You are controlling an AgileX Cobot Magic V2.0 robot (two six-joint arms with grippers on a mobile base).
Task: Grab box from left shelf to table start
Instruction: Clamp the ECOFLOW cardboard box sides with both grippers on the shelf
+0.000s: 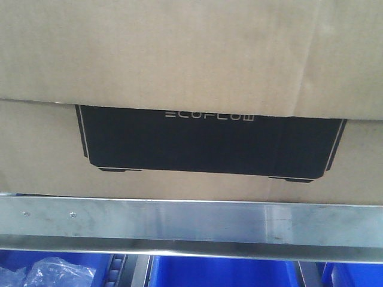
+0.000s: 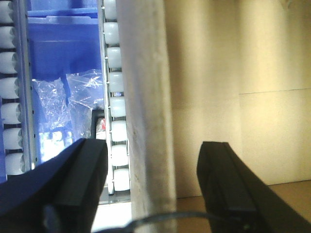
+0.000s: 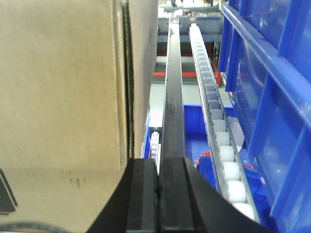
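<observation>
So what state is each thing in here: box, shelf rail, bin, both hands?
shelf rail: level, running across the front.
box: behind the rail, in neither hand, a plain panel overlapping its print.
left blue bin: holds a crumpled clear bag.
left hand: open, rail showing between its fingers.
right hand: shut, holding nothing, beside the box.

1. In the front view we find dim, flat light; the box is grainy and its lettering is smeared.
2. A pale sheen runs along the shelf rail.
3. In the left wrist view, warm yellow light falls on the cardboard. The plastic bag glints at centre left, and the left gripper is dark and blurred.
4. We find the right wrist view brightest; the blue bins go soft toward the right edge.
</observation>
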